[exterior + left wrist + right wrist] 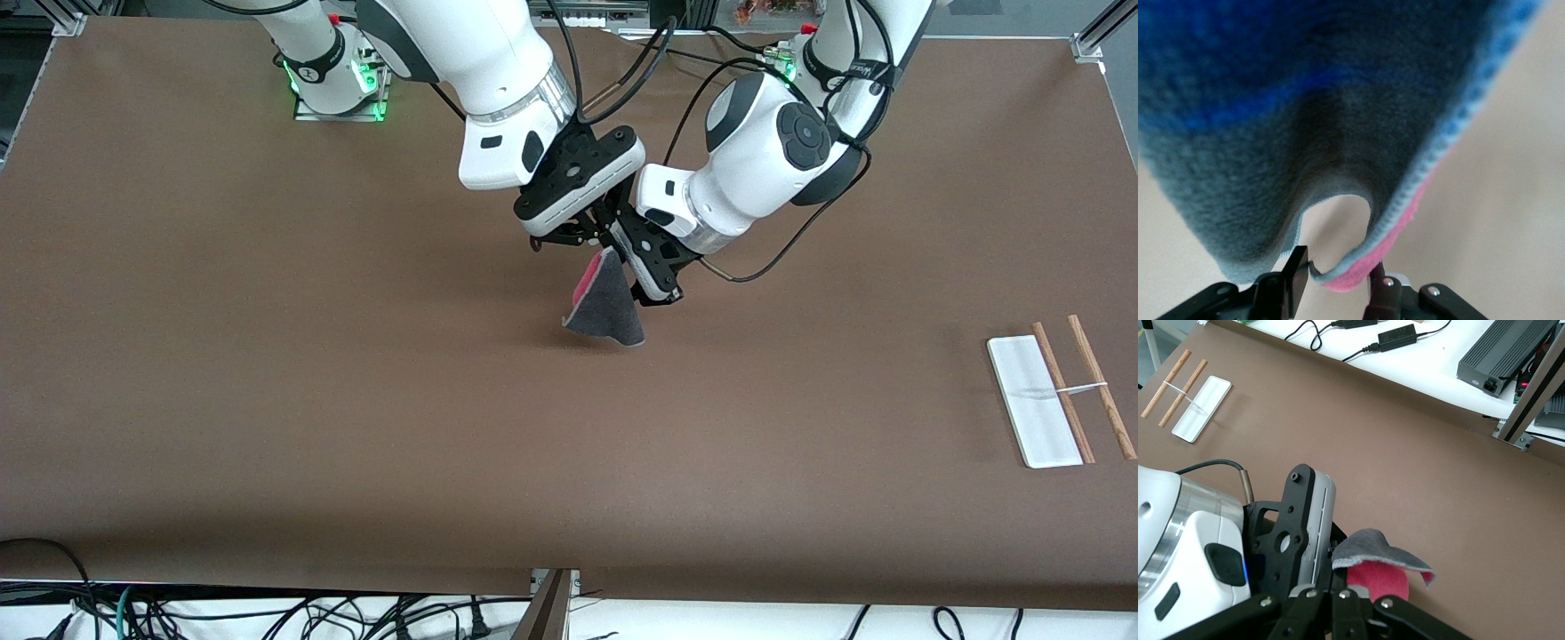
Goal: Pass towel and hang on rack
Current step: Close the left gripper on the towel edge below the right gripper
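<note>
The towel (606, 311), dark grey outside with pink-red showing at one edge, hangs in the air over the middle of the table. My right gripper (594, 242) is shut on its top corner; in the right wrist view (1338, 593) the towel (1378, 570) bulges out from the closed fingers. My left gripper (624, 265) is right beside it. In the left wrist view (1337, 280) the fingers stand apart with a folded edge of the towel (1305, 133) between them. The rack (1036, 400) stands at the left arm's end of the table.
The rack's two wooden rods (1102, 387) and silver crossbar (1080, 388) show beside its white base; it also shows in the right wrist view (1201, 407). The left arm's hand (1291, 533) fills part of the right wrist view. Cables lie off the table's edge.
</note>
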You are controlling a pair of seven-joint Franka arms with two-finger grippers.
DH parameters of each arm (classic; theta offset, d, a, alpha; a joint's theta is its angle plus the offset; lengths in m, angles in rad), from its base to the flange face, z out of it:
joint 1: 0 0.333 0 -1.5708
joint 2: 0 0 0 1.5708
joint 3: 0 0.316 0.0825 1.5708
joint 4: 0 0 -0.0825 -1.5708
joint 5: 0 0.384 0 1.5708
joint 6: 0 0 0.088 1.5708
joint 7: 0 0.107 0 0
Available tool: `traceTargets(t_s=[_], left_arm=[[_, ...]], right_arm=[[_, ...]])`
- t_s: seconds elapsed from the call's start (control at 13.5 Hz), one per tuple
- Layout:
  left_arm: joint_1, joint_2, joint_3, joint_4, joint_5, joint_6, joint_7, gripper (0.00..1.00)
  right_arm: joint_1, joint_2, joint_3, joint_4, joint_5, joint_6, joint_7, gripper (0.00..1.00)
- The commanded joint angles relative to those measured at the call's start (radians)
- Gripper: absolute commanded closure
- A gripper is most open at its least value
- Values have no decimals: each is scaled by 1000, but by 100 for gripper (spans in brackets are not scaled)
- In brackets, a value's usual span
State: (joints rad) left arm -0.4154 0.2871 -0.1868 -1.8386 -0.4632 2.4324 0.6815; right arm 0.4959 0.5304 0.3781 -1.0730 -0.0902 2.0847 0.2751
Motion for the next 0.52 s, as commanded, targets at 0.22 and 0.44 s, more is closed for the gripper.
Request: traceTargets(t_s=[0.22, 0.44], left_arm=[[0, -11, 13, 10, -14, -1, 53, 100], [7, -13, 15, 9, -18, -1, 62, 100]], right_arm=[[-2, -4, 2, 13, -6, -12, -7, 100], [-2, -4, 2, 13, -5, -12, -7, 100]])
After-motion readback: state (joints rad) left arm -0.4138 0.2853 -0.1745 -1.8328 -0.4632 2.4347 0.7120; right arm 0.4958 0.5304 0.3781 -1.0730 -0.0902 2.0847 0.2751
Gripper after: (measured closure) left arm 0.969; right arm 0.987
